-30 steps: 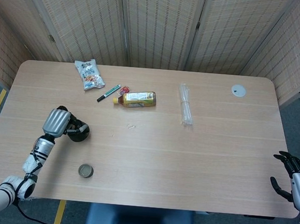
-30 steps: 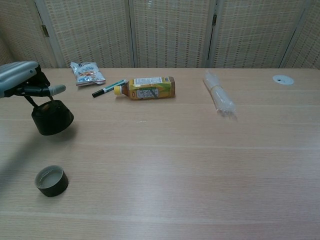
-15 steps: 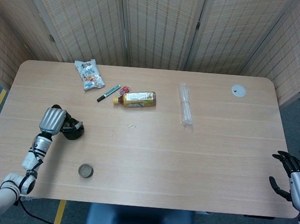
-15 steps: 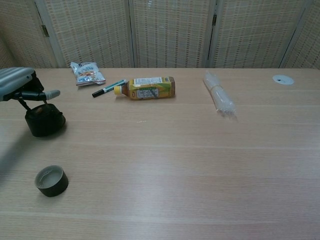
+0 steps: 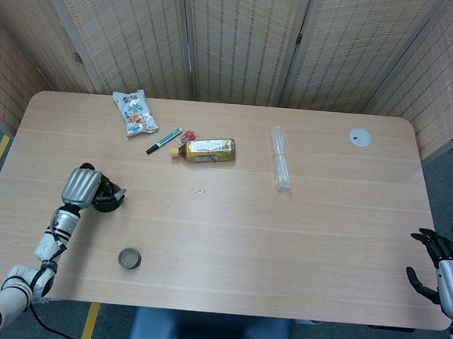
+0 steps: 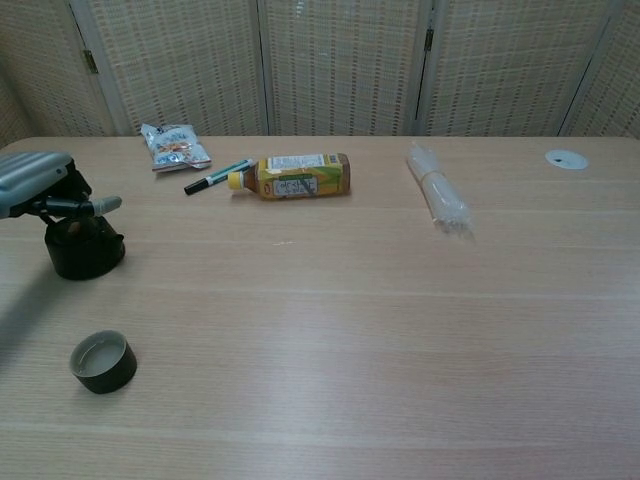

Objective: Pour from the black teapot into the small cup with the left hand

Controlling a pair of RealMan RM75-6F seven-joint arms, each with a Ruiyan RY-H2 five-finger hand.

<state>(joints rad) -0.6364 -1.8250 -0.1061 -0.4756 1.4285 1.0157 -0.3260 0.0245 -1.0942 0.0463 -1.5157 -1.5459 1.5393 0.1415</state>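
The black teapot [image 5: 109, 201] [image 6: 84, 251] stands upright on the table's left side. My left hand [image 5: 81, 187] [image 6: 38, 184] is over it, fingers curled around the handle on top, thumb sticking out to the right. The small grey cup [image 5: 129, 258] [image 6: 102, 362] sits nearer the front edge, to the right of the teapot and apart from it, with a pale surface showing inside. My right hand [image 5: 445, 267] hangs off the table's front right corner with its fingers spread and nothing in it; only the head view shows it.
At the back left lie a snack bag [image 5: 134, 113], a green marker [image 5: 164, 140] and a yellow bottle [image 5: 205, 149] on its side. A clear wrapped bundle [image 5: 280, 159] lies right of centre, and a white disc [image 5: 360, 136] sits at the back right.
The teapot, raised and tilted a second ago, has moved left with my left hand and now stands on the table. The right hand has not moved.
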